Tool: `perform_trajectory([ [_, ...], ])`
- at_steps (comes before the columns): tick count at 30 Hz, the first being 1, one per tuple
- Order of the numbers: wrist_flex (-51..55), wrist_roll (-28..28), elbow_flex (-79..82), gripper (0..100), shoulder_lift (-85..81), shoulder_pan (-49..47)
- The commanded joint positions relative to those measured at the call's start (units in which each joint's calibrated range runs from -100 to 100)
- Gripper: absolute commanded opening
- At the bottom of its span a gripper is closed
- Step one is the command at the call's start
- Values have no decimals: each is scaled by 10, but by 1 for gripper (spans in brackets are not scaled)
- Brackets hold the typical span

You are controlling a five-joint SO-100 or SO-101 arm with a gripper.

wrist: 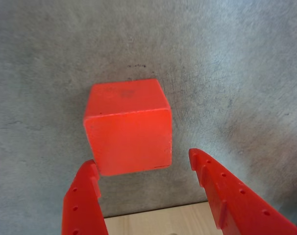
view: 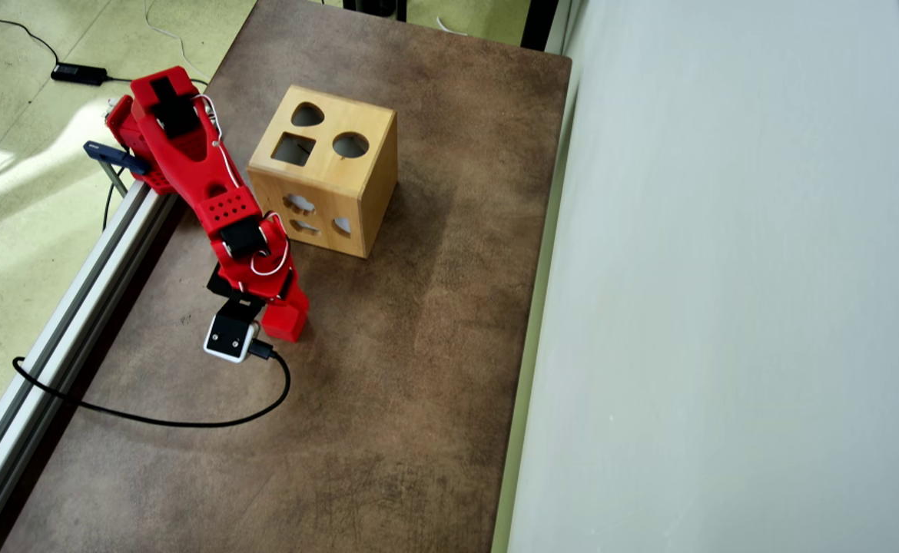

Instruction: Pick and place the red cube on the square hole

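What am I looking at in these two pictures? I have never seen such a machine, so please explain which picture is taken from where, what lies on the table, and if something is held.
The red machine is a small robot arm with a two-finger gripper. The overhead view looks down on most of the brown table. The wrist view comes from a camera riding on the arm, so you see the two red fingers from close behind.

On the table stands a light wooden box. Its top has three holes: a heart-like one, a round one and the square hole. Beside the arm's tip lies the red cube.

Nothing is held yet: the fingers are open, with the cube just ahead of their tips.
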Motion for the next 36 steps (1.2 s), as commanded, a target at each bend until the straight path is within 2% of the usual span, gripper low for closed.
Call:
perform_trajectory([
  [1, -8, 2, -26, 29, -1, 2],
  [18, -38, 2, -27, 29, 26, 2],
  [24, -77, 2, -26, 29, 26, 2],
  [36, -79, 2, -27, 29, 47, 2],
])
